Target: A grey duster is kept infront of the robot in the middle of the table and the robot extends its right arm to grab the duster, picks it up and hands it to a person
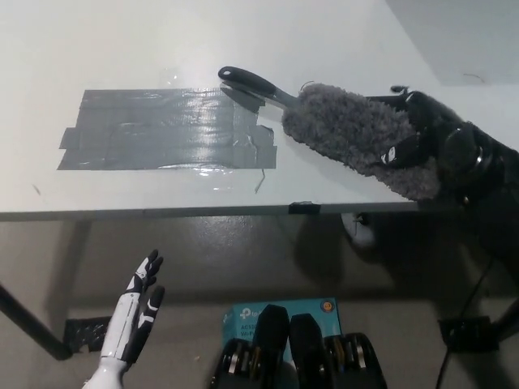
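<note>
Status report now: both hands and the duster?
Right hand on duster head, grip unclear. Left hand open, low beside table. Duster lies flat. Nothing blocking.
</note>
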Tool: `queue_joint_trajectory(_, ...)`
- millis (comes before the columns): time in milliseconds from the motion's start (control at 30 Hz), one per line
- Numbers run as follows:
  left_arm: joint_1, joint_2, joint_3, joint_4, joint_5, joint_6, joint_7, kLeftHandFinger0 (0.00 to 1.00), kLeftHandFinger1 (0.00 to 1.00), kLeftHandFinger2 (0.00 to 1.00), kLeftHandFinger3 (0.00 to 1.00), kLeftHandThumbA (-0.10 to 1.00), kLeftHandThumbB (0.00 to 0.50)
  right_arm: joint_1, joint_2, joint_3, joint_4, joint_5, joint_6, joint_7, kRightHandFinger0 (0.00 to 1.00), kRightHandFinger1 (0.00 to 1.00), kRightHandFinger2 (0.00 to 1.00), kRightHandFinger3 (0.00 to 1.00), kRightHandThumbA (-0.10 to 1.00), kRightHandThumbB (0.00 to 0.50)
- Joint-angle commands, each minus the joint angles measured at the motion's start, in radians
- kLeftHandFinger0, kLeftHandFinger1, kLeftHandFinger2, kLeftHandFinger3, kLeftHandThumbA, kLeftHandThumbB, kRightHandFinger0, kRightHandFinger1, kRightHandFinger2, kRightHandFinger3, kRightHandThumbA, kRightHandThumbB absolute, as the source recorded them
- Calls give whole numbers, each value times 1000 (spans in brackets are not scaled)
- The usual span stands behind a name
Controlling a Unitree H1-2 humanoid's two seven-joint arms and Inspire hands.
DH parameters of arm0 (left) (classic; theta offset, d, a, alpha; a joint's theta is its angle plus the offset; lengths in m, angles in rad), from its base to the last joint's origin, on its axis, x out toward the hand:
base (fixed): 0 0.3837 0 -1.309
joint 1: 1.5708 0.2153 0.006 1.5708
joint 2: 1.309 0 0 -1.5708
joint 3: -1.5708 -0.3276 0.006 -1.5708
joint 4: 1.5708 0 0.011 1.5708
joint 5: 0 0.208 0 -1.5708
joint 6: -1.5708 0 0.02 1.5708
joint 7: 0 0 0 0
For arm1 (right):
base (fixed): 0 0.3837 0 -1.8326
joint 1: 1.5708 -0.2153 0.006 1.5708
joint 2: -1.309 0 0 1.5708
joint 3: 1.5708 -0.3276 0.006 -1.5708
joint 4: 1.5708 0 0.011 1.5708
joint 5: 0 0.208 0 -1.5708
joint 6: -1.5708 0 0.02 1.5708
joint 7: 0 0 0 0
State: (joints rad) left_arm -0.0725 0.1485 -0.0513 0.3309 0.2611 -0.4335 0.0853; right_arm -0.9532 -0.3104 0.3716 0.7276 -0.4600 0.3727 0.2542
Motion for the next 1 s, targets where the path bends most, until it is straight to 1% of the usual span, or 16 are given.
queue_joint_trajectory(0,-17,13,-4,-14,-3,-36,18,1000,1000,1000,1000,1000,268,-78,5,31,3,24,17,153,1000,1000,1000,1000,1000,500)
queue_joint_trajectory(33,-18,15,-4,-14,-3,-36,16,1000,1000,1000,1000,1000,269,-78,4,36,-15,28,27,175,1000,1000,1000,1000,1000,500)
queue_joint_trajectory(167,-23,16,-3,-15,-1,-36,18,1000,1000,1000,1000,1000,272,-80,5,21,-31,49,30,186,1000,1000,1000,1000,1000,500)
queue_joint_trajectory(400,-27,18,1,-16,1,-36,17,1000,1000,1000,1000,1000,262,-128,-12,43,-11,13,40,210,1000,1000,1000,1000,1000,500)
queue_joint_trajectory(433,-26,15,4,-16,-2,-36,12,1000,1000,1000,1000,1000,267,-138,-18,52,6,3,26,210,1000,1000,1000,1000,1000,500)
queue_joint_trajectory(567,-27,12,3,-18,7,-36,16,1000,1000,1000,1000,1000,260,-161,-27,78,84,-23,-15,195,1000,1000,1000,1000,1000,500)
queue_joint_trajectory(667,-31,15,5,-18,7,-36,14,1000,1000,1000,1000,1000,253,-178,-23,95,147,-39,-15,175,1000,1000,1000,1000,1000,500)
queue_joint_trajectory(767,-38,15,6,-19,7,-35,12,1000,1000,1000,1000,1000,257,-185,-14,86,217,-29,-20,140,1000,1000,1000,1000,1000,500)
queue_joint_trajectory(833,-41,13,6,-16,9,-36,16,1000,1000,1000,1000,1000,258,-198,-7,110,277,-51,-31,127,1000,1000,1000,1000,1000,500)
queue_joint_trajectory(867,-40,13,4,-15,8,-36,20,1000,1000,1000,1000,1000,245,-202,3,124,325,-65,-39,108,1000,1000,1000,1000,1000,500)
queue_joint_trajectory(933,-39,13,1,-19,6,-36,21,1000,1000,1000,1000,1000,238,-197,11,151,358,-85,-33,107,1000,1000,1000,1000,1000,500)
queue_joint_trajectory(967,-43,11,3,-20,2,-36,19,1000,1000,1000,1000,1000,243,-199,16,168,386,-94,-41,107,1000,1000,1000,1000,1000,500)
